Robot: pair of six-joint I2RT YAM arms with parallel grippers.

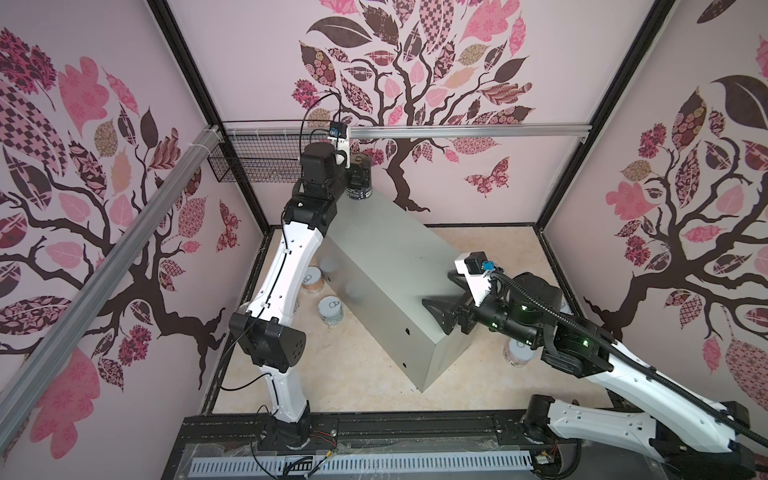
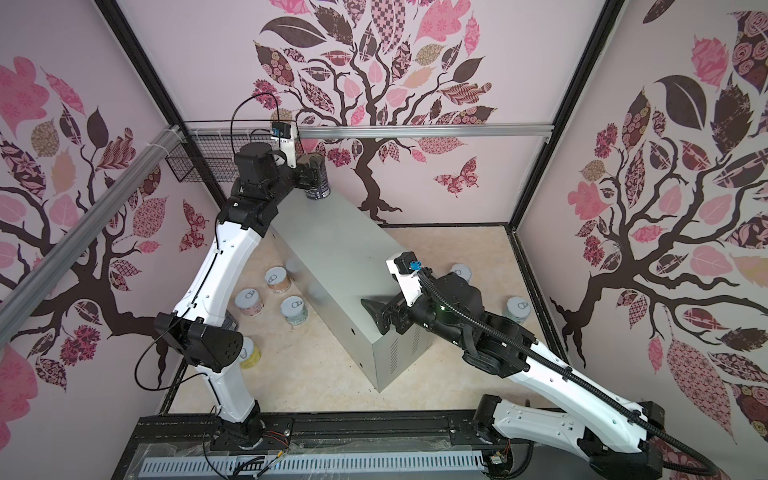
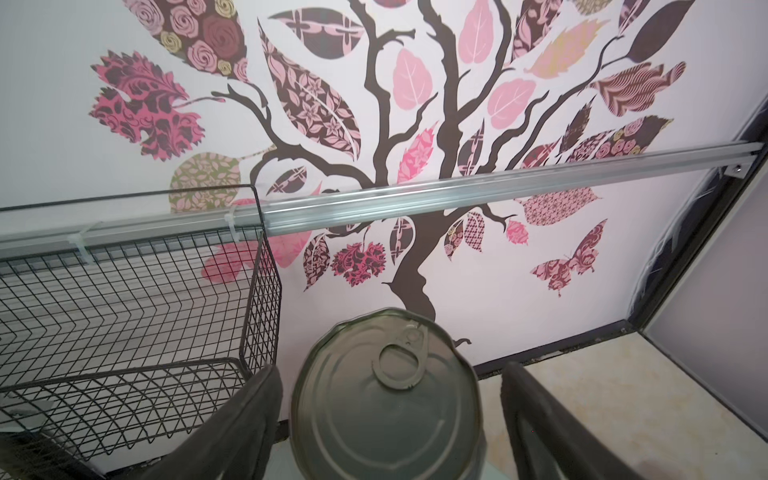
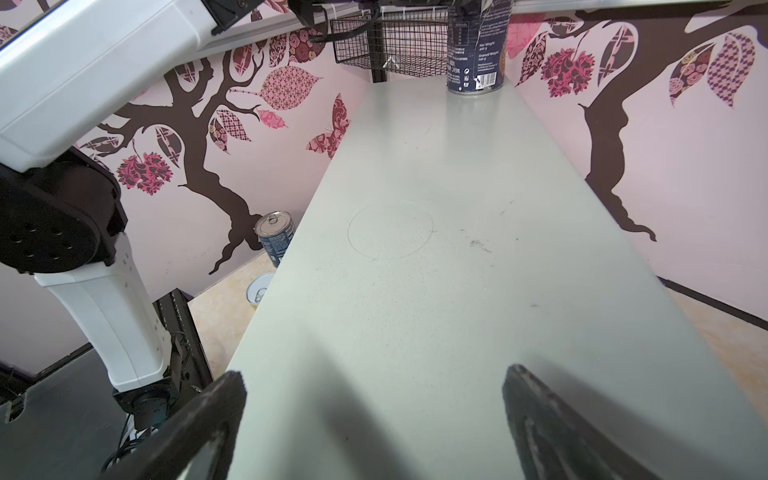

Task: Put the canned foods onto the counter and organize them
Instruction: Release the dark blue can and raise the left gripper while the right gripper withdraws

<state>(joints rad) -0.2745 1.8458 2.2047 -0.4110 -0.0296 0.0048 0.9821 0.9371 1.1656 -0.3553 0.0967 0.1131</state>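
A tall dark-blue can [image 1: 362, 192] [image 3: 386, 407] stands upright on the far end of the counter [image 1: 386, 257], the long pale grey-green box. My left gripper [image 1: 352, 174] [image 3: 390, 370] is open around it, with a slim gap showing between each finger and the can's side. My right gripper [image 1: 440, 291] [image 4: 374, 374] hovers open over the counter's near end [image 4: 415, 291], nothing between its fingers. Short white-lidded cans [image 2: 277, 279] [image 2: 249, 301] [image 2: 294, 309] stand on the floor left of the counter, and others [image 2: 461, 272] [image 2: 517, 307] to its right. A second tall blue can [image 4: 276, 232] stands on the floor by the left wall.
A black wire basket [image 1: 257, 162] [image 3: 124, 311] hangs on the back rail just left of the left gripper. A yellow-labelled can [image 2: 249, 353] sits partly under the left arm's elbow. Walls close in on three sides.
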